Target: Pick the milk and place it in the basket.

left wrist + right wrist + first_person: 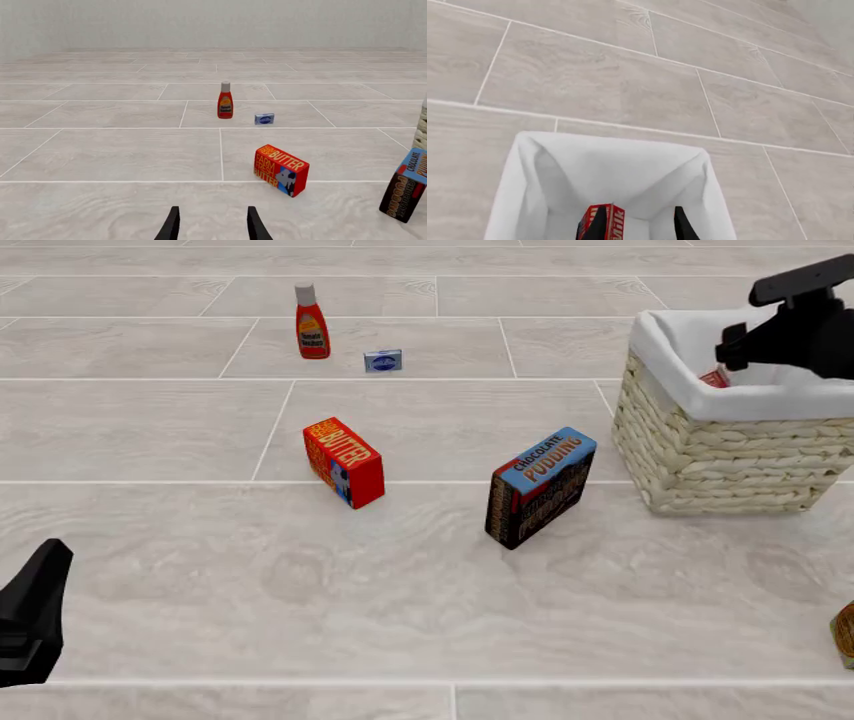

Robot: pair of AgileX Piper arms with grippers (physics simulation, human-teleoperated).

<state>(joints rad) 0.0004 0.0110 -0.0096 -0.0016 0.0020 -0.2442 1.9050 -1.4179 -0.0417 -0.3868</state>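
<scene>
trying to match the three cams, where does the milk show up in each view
Left wrist view: the milk is not in it.
Front view: only a red sliver of the milk shows inside the basket, under the right gripper.
Right wrist view: the milk sits low in the picture, at the fingertips, inside the liner.
Shared landmark: the basket's white liner.

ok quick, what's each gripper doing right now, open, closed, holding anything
Left gripper: open, holding nothing, low over the floor.
Right gripper: above the basket, open, holding nothing; the milk is below and beside the left finger.
</scene>
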